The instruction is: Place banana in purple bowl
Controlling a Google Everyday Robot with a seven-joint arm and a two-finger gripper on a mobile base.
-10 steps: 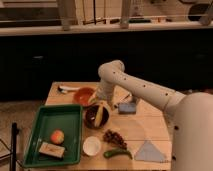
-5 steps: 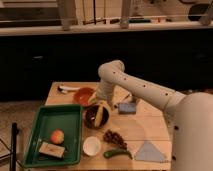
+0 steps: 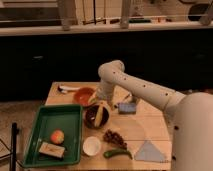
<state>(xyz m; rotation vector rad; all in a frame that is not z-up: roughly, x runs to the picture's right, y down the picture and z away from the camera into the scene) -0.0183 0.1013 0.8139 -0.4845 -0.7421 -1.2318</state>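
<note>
Pale-yellow, curved banana lay across the round dark purple bowl near the wooden bench's middle. Directly above hung the claw; it was open, not gripping the fruit. Light and soft-skinned, it probably suited a gentle mid-length hold.

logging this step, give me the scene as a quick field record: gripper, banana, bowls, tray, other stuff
gripper: gripper at the purple bowl's back rim, arm reaching in from the right
banana: banana lying in the purple bowl, one end sticking up over the rim by the gripper
purple bowl: purple bowl at table centre
orange bowl: orange bowl behind and left of it
white bowl: white bowl near the front edge
tray: green tray on the left, holding an apple and a flat packet
other: grapes, green vegetable, blue sponge, grey cloth
</note>
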